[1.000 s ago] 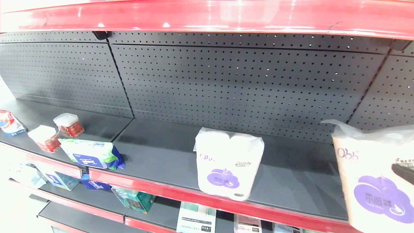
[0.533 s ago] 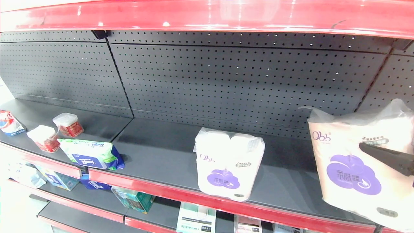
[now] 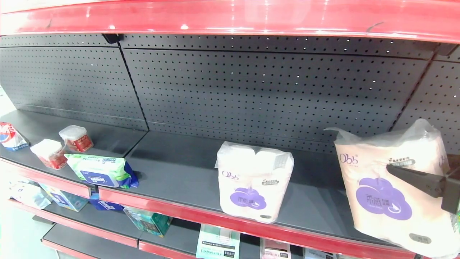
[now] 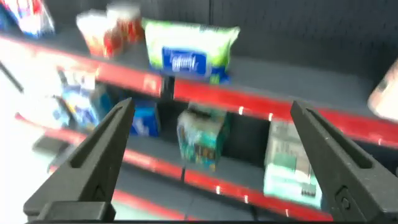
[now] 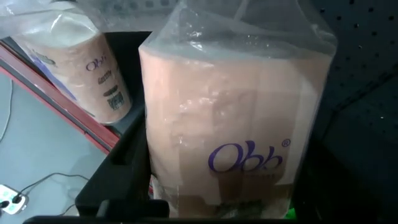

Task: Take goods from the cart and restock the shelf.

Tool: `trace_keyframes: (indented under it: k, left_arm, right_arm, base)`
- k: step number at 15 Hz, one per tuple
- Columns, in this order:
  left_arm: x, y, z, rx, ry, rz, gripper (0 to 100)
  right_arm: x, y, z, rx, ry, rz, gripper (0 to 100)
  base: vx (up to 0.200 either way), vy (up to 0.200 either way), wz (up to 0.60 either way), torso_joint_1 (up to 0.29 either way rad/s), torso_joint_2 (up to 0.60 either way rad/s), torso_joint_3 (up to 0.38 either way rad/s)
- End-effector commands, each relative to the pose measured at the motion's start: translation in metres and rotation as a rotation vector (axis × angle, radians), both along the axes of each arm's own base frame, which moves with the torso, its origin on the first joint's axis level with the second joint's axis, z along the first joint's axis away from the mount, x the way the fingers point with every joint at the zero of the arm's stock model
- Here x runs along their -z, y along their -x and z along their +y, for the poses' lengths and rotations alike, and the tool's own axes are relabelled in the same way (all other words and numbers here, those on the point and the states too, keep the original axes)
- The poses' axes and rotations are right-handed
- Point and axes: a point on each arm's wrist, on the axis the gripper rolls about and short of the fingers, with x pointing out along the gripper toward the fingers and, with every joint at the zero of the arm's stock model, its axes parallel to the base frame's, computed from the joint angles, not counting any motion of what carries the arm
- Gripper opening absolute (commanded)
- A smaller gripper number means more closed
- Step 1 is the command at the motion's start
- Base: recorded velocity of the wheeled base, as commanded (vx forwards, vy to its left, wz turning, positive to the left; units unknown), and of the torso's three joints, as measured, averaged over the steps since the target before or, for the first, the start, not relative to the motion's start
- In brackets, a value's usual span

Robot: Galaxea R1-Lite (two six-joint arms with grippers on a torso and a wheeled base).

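A plastic-wrapped toilet roll pack with a purple label is at the right end of the black shelf, its lower edge over the red front lip. My right gripper is shut on it, one dark finger lying across its front. In the right wrist view the held pack sits between the fingers. A matching pack stands upright mid-shelf. My left gripper is open and empty, in front of the lower shelves.
A green-and-blue wipes pack, two red-labelled tubs and a pouch occupy the shelf's left. Bare shelf lies between the wipes and the standing pack. A red-edged shelf hangs overhead; boxed goods fill lower shelves.
My right gripper has carried the toilet roll pack to the left, inward over the shelf. The goods standing on the shelf have not moved.
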Motion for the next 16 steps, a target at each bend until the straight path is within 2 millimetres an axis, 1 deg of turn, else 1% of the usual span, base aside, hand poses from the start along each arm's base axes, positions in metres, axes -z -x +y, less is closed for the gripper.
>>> trace_keyframes:
  k: [1,4,6,7,8,9,10,11,12,14,16]
  left_arm:
    - [0.008,-0.004,0.001,-0.013,0.000,-0.014,100]
    - [0.009,-0.004,0.001,-0.024,-0.033,0.003,100]
    - [0.008,-0.004,0.003,-0.077,0.102,-0.026,100]
    - [0.008,-0.004,0.003,-0.077,0.102,-0.026,100]
    - [0.008,-0.004,0.001,-0.001,0.098,-0.025,100]
    - [0.008,-0.004,0.001,0.007,0.096,-0.024,100]
    - [0.008,-0.004,0.000,0.044,0.009,-0.007,100]
    - [0.009,-0.004,0.001,-0.036,-0.048,0.005,100]
    - [0.012,-0.004,0.002,-0.078,-0.046,0.029,100]
    - [0.013,-0.004,0.002,-0.096,-0.022,0.039,100]
    - [0.014,-0.004,0.002,-0.072,0.014,0.041,100]
  right_arm:
    - [0.001,0.000,0.000,0.001,0.001,0.002,0]
    - [0.003,0.001,0.000,-0.001,0.002,0.011,0]
    - [0.007,0.001,0.000,-0.001,0.004,0.023,0]
    - [0.007,0.001,0.000,-0.001,0.004,0.023,0]
    - [0.011,0.005,-0.001,-0.001,0.005,0.029,0]
    - [0.011,0.006,-0.001,-0.001,0.005,0.028,0]
    - [0.012,0.007,-0.001,-0.001,0.005,0.031,0]
    - [0.012,0.007,-0.001,-0.001,0.005,0.029,0]
    - [0.012,0.007,-0.001,-0.001,0.005,0.029,0]
    - [0.012,0.007,-0.001,-0.001,0.005,0.029,0]
    - [0.012,0.006,-0.001,0.002,0.003,0.030,0]
  base:
    - [0.000,0.000,0.00,0.000,0.00,0.000]
    - [0.000,0.000,0.00,0.000,0.00,0.000]
    - [0.000,0.000,0.00,0.000,0.00,0.000]
    - [0.000,0.000,0.00,0.000,0.00,0.000]
    - [0.000,0.000,0.00,0.000,0.00,0.000]
    - [0.000,0.000,0.00,0.000,0.00,0.000]
    - [0.000,0.000,0.00,0.000,0.00,0.000]
    - [0.000,0.000,0.00,0.000,0.00,0.000]
    - [0.000,0.000,0.00,0.000,0.00,0.000]
    - [0.000,0.000,0.00,0.000,0.00,0.000]
    - [0.000,0.000,0.00,0.000,0.00,0.000]
